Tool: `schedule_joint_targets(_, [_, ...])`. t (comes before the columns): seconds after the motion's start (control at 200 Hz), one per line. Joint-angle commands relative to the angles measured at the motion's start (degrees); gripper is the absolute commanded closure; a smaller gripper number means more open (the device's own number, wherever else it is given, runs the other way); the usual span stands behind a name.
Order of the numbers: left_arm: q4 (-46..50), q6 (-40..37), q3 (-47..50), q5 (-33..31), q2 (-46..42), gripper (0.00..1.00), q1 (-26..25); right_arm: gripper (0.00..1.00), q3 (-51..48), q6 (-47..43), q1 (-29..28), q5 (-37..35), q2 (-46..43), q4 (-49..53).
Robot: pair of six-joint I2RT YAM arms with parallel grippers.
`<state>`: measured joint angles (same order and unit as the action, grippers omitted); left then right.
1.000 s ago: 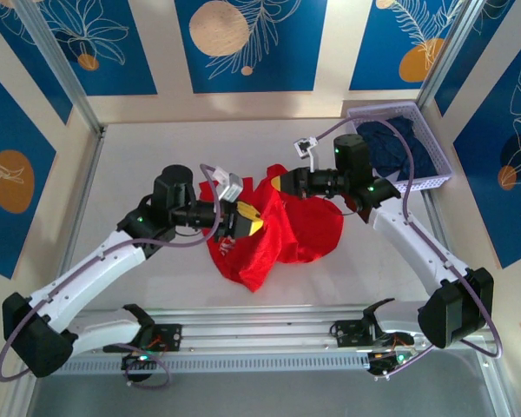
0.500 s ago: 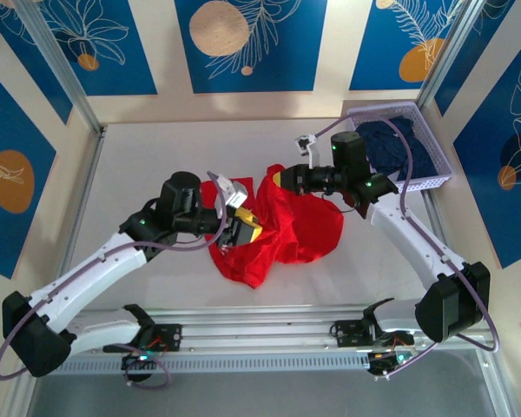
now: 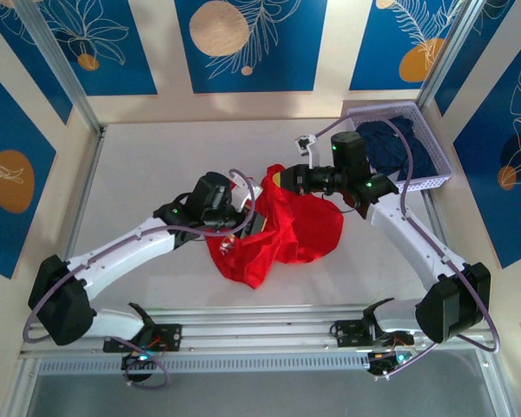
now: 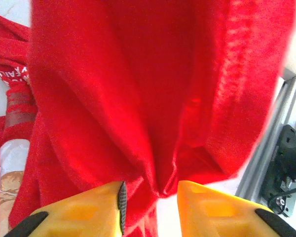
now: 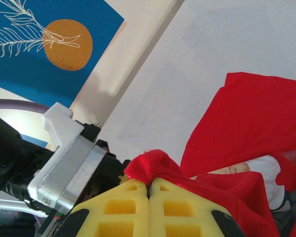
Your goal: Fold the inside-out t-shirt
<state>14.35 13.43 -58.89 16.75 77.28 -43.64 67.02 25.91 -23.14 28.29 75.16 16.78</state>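
Note:
The inside-out t-shirt (image 3: 306, 221) is a bright red bunched heap at the table's middle. One corner of it is lifted. My right gripper (image 3: 279, 180) is shut on that raised edge, and a red hem pokes out above its yellow fingertips (image 5: 149, 185). My left gripper (image 3: 248, 228) is pushed into the shirt's left side. Its yellow fingers stand apart (image 4: 150, 197), with a hanging fold of the red t-shirt (image 4: 138, 89) reaching into the gap and bare table showing beside it. A strip of the tan-and-white print (image 4: 10, 163) shows at the left, and another part of the print (image 5: 246, 170) shows under the t-shirt's red cloth (image 5: 246, 118).
A purple mesh basket (image 3: 436, 174) holding dark navy clothing (image 3: 391, 143) stands at the back right, just behind the right arm. An aluminium rail (image 3: 260, 334) runs along the table's near edge, and the rail (image 4: 281, 143) lies well away from the left gripper.
The left arm has swung right and pushed its gripper further into the shirt's left side. The right gripper still holds the raised edge in almost the same place.

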Motion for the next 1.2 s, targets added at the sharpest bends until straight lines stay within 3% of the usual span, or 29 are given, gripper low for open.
schedule_joint_targets(0.0, [-1.3,-0.1,-2.4,-2.0,1.5,0.71,-0.6,1.0,-0.2,0.7,-0.3,1.4,-1.6,-1.2])
schedule_joint_targets(0.135, [-2.2,-0.1,-3.8,0.0,3.0,0.75,-0.6,1.0,-0.4,0.7,-0.4,1.7,-1.4,-1.2])
schedule_joint_targets(0.385, [-3.3,0.1,-4.0,1.4,4.4,0.72,-0.6,1.0,-0.7,0.9,-0.3,1.7,-1.6,-1.7])
schedule_joint_targets(0.505, [-4.8,0.2,-3.6,1.7,4.6,0.83,-0.5,1.0,-0.6,0.6,-0.3,1.7,-1.6,-1.4])
schedule_joint_targets(0.61, [-7.1,0.2,-2.3,2.9,3.4,1.0,-0.2,1.0,-0.3,-0.6,-0.2,1.2,-2.0,-0.1])
schedule_joint_targets(0.7, [-8.7,0.2,-0.7,3.2,1.3,1.0,0.5,1.0,-0.3,-1.9,0.1,1.2,-2.9,1.0])
schedule_joint_targets(0.765, [-7.2,0.0,-0.4,-0.5,0.0,1.0,1.0,1.0,-0.4,-2.4,0.2,1.9,-3.7,1.0])
schedule_joint_targets(0.86, [-1.7,-1.3,-1.8,-7.9,-0.8,0.82,0.9,1.0,-0.7,-1.5,0.2,3.2,-4.2,-0.2])
schedule_joint_targets(0.965, [1.1,-2.0,-1.3,-9.6,-2.6,0.7,0.7,1.0,-0.8,-1.1,0.2,3.5,-3.7,-0.4])
schedule_joint_targets(1.11, [-1.1,-1.5,2.0,-5.2,-7.3,0.66,-0.3,1.0,-0.9,-0.9,0.2,3.5,-3.1,-0.8])
schedule_joint_targets(1.195, [-2.3,-1.6,2.8,-1.3,-8.4,0.71,-0.7,1.0,-0.8,-0.8,0.1,3.6,-2.8,-1.0])
